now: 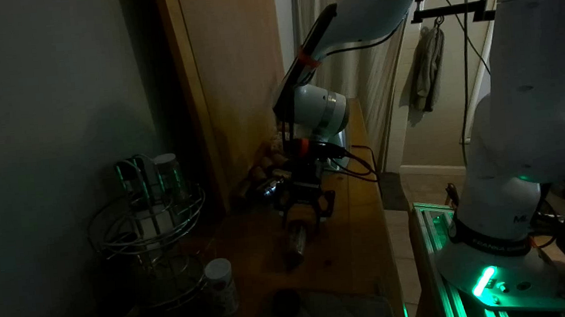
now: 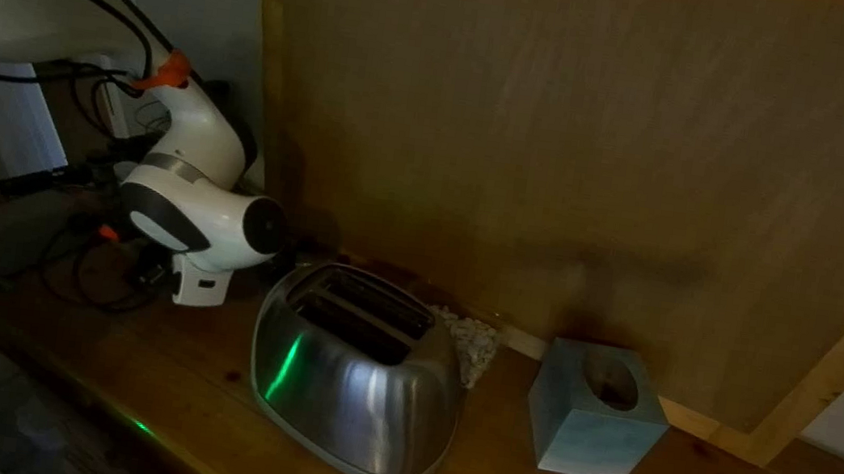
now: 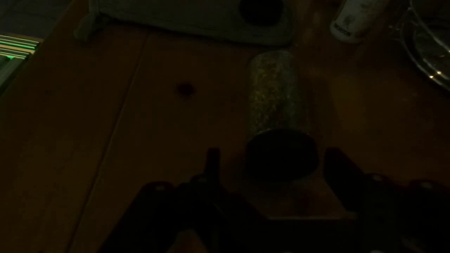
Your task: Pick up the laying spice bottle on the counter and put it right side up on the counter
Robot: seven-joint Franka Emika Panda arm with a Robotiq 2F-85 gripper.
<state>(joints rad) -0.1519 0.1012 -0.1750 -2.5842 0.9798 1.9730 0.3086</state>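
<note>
The spice bottle [image 3: 272,95] lies on its side on the wooden counter [image 3: 168,140]. It is clear, with greenish-yellow contents and a black cap [image 3: 281,154]. In the wrist view its cap end points toward my gripper [image 3: 272,151]. My gripper is open, with one finger on each side of the cap. A gap shows on both sides, wider on the left; nothing is held. In an exterior view the bottle [image 1: 296,240] lies just in front of my lowered gripper [image 1: 301,221]. In the exterior view with the toaster [image 2: 353,391], the bottle is hidden. The picture is very dark.
A wire rack [image 1: 156,246] with bottles and a white container [image 1: 221,287] stand beside the bottle. A grey mat [image 3: 193,21] with a dark round object [image 3: 262,10] lies beyond it. A tissue box [image 2: 592,431] and a wooden panel [image 2: 567,126] are along the back.
</note>
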